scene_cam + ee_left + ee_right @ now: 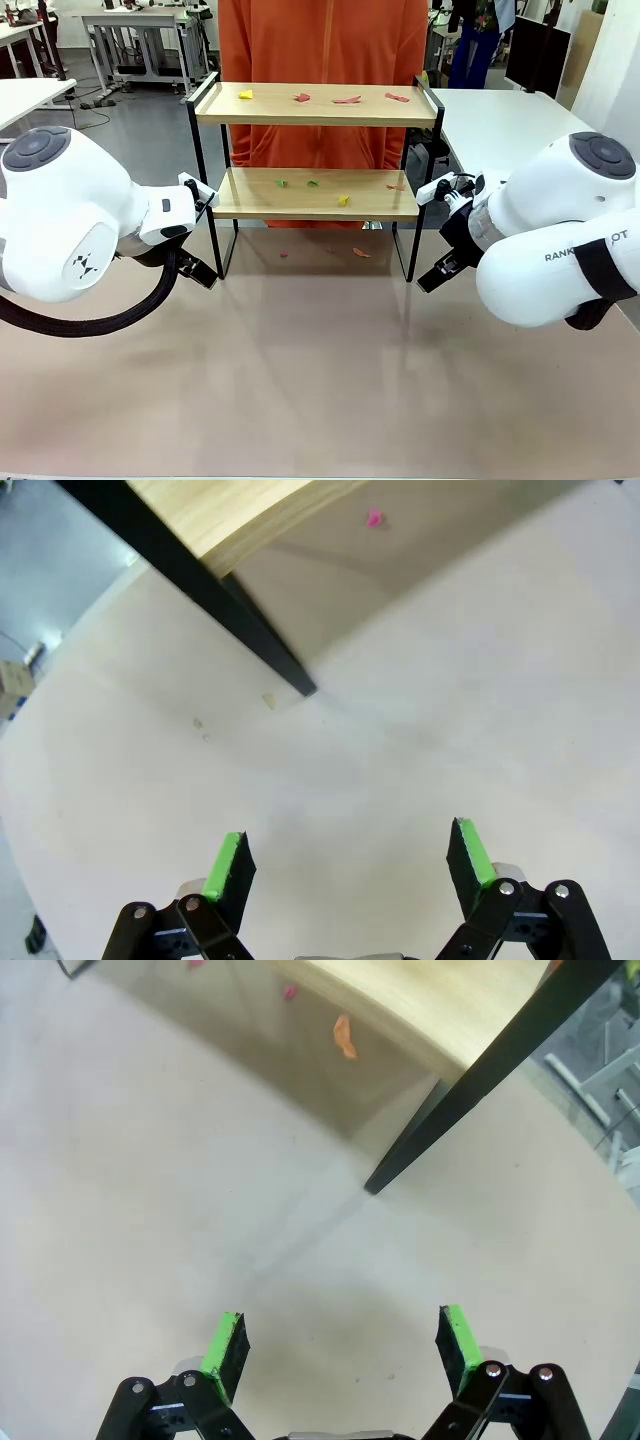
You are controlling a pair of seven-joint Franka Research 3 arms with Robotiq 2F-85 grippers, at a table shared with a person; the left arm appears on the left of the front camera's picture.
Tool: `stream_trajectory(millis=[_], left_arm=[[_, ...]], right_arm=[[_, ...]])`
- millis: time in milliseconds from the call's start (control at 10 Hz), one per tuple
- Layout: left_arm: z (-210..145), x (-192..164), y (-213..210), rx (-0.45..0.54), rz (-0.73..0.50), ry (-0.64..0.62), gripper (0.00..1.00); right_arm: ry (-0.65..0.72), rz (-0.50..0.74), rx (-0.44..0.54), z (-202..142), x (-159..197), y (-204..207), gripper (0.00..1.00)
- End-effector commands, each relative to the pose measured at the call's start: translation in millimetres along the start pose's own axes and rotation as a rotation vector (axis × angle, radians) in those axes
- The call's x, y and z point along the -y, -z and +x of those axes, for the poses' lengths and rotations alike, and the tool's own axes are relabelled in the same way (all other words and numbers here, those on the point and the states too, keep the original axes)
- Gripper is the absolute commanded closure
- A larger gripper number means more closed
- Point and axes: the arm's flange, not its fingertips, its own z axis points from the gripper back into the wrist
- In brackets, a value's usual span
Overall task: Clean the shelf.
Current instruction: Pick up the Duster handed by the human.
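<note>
In the front view the shelf (318,113) stands at the far middle of the table (320,390), just in front of a person (320,40) in orange. Small scraps (347,99) lie on both boards and on the table under the shelf. The left gripper (203,275) hangs low beside the left front leg, and the right gripper (432,280) is beside the right front leg. From here I cannot tell how the jaws stand.

In the left wrist view the left gripper (350,845) has its jaws released, with nothing between the pads. The foot of the left leg (250,630) is just ahead, and a pink scrap (374,519) lies under the lower board.

In the right wrist view the right gripper (340,1330) is also spread and empty. The right leg (470,1100) is ahead, with an orange scrap (345,1036) beyond it.

The wrist views show the jaws, while the front view shows the scraps on the boards.

I think the main danger is contact. Both grippers are close to the thin legs, so a reach between the boards could knock the light shelf or shift it toward the person. The scraps are flat and small, so the pads may push them away instead of pinching them.
</note>
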Motion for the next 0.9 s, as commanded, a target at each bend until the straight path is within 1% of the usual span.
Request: stream_trajectory(millis=[0,100,200,300,400,500,600,700,800], left_arm=[[9.5,-12.5,-27.9,0.023,-0.106,0.025,0.00],[14.9,-35.1,-36.9,0.032,-0.162,0.026,0.00],[18.0,-58.2,-45.1,0.036,-0.232,0.055,0.00],[20.3,-77.8,-49.9,0.037,-0.291,0.093,0.00],[22.5,-100.0,-51.6,0.049,-0.340,0.139,0.00],[22.7,-124.1,-49.3,0.065,-0.400,0.211,0.00],[22.3,-145.5,-43.5,0.097,-0.475,0.279,0.00],[18.0,-169.5,-35.0,0.171,-0.549,0.353,0.00],[16.0,-185.0,-25.2,0.208,-0.545,0.387,0.00]], right_arm=[[0.032,0.027,0.040,28.9,24.9,-21.5,0.00],[0.047,0.057,0.057,40.6,45.8,-31.7,0.00],[0.048,0.096,0.066,45.4,64.9,-39.4,0.00],[0.041,0.121,0.076,47.3,86.5,-45.3,0.00],[0.007,0.169,0.097,45.4,109.3,-49.2,0.00],[-0.012,0.207,0.122,43.2,131.5,-47.8,0.00],[-0.079,0.275,0.154,37.5,157.7,-43.6,0.00],[-0.171,0.367,0.219,27.7,184.8,-37.9,0.00],[-0.229,0.427,0.258,19.9,206.9,-30.5,0.00]])
